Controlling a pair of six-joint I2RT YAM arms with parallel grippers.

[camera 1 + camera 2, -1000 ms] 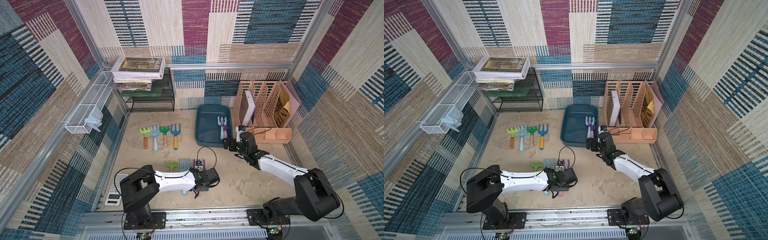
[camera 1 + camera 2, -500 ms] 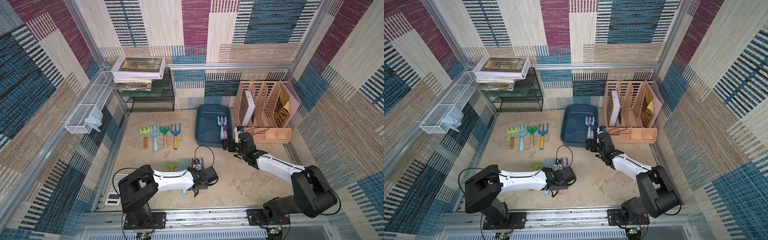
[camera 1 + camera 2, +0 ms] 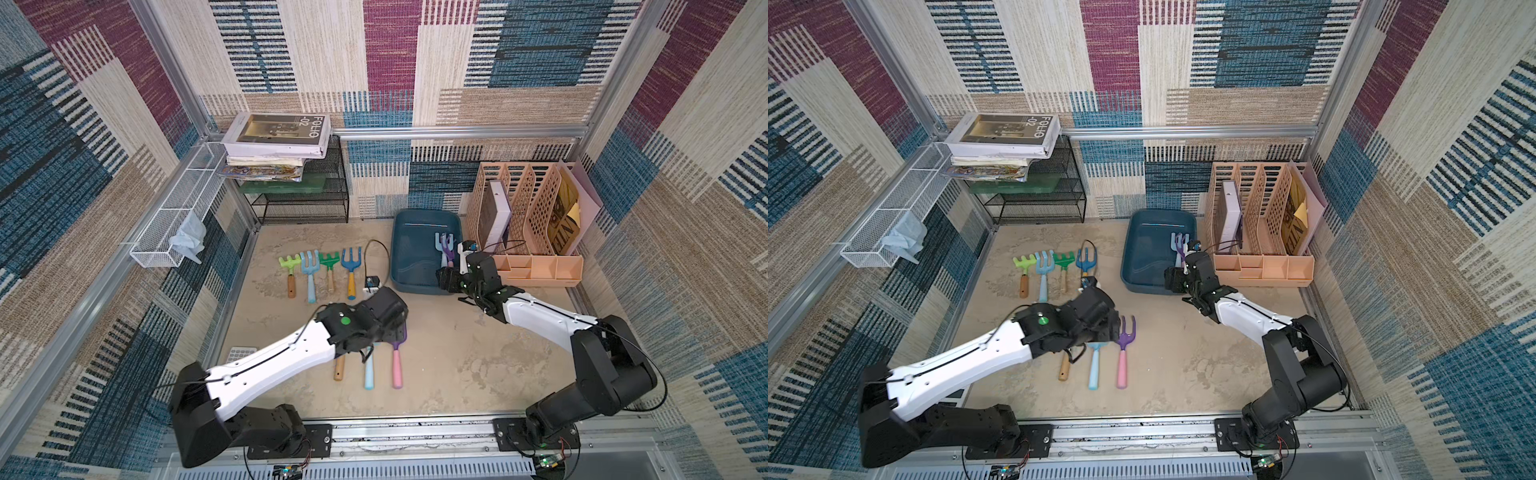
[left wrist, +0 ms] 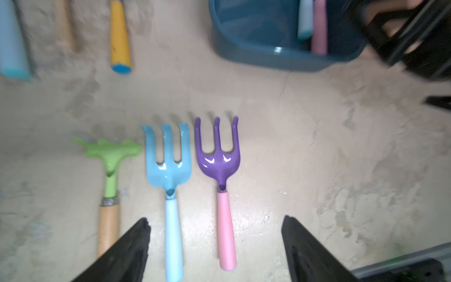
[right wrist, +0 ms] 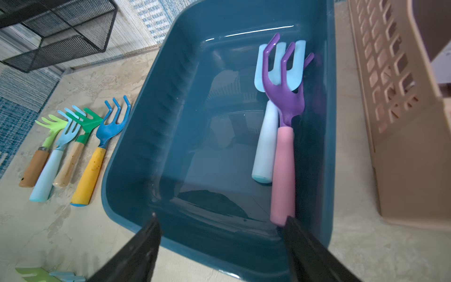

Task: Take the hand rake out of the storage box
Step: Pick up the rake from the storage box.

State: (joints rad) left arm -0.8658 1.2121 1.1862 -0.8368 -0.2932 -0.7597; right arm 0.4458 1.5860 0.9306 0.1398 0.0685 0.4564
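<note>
sandy beige bench (image 3: 457, 365), patterned panels all round. right arm (image 3: 540, 320) reaches to the near end of the storage box. left arm (image 3: 270, 365) hangs over mid-bench, well apart from the box.

far edge: black wire-mesh shelf (image 3: 303, 199) with books stacked on top. peach slotted file organizer (image 3: 528, 224) stands just beside the box.

storage box (image 3: 415, 257): shallow dark teal-blue plastic tray, rounded corners, flat on the bench. two hand rakes lie in it, side by side along the wall nearest the organizer: purple three-tined rake with pink handle (image 5: 284, 158) and light blue rake with pale handle (image 5: 266, 141). the purple head sits partly over the blue one.

already out on the bench: row of four rakes (image 3: 320, 270) on the shelf side of the box, and three more rakes (image 3: 1094, 370) under the left arm.

right gripper (image 5: 220, 217): fingers (image 5: 305, 246) apart, nothing between them, poised at the box's near rim. left gripper (image 4: 216, 219): fingers apart, empty, above bench rake handles.

key relation: the right gripper is much the nearer. both boxed rakes run lengthwise, heads to the far wall, handle ends toward the fingers. the pink handle end lies right by the organizer-side finger, not centred in the gap. judgement: shift toward the organizer, then descend on that handle. the wall close by leaves little room.
</note>
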